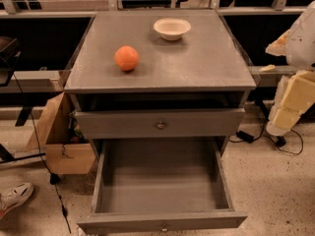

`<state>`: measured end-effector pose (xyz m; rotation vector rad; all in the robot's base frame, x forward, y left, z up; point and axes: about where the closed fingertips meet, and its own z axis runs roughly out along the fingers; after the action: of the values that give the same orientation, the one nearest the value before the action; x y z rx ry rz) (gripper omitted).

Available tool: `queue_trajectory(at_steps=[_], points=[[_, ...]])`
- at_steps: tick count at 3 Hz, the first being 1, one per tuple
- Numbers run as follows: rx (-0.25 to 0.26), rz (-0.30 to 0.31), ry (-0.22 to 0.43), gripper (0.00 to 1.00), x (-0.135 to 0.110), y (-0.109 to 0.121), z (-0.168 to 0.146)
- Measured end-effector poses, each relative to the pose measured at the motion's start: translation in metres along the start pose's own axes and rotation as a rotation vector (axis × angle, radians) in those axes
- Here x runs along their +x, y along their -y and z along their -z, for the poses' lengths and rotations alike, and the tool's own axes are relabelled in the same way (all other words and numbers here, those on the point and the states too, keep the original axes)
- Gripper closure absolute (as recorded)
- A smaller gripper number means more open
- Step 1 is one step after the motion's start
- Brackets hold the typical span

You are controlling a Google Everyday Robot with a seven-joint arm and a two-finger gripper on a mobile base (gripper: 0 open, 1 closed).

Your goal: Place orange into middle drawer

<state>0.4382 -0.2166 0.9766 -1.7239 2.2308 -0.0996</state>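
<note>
The orange (127,58) sits on the grey cabinet top (197,68), left of centre. The middle drawer (162,183) is pulled out wide open at the bottom of the view, with a plain grey inside and nothing in it; its small metal knob (164,226) is on the front edge. My gripper (291,100) hangs with the white and cream arm at the right edge of the view, off the cabinet's right side, well away from the orange and holding nothing I can see.
A cream-white bowl (172,28) stands at the back of the cabinet top. A shut grey drawer front with a brass knob (161,125) is above the open drawer. A cardboard box (61,141) and a shoe (15,196) are on the floor left; cables lie on the floor right.
</note>
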Motion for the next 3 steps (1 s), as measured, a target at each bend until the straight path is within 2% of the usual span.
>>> queue_trajectory(at_steps=[1,2,3], points=[[0.0,0.0,0.0,0.0,0.0,0.0,0.0],[0.015,-0.007,0.043,0.0,-0.002,0.002,0.002],[0.034,-0.04,0.163,0.0,-0.023,0.016,-0.014]])
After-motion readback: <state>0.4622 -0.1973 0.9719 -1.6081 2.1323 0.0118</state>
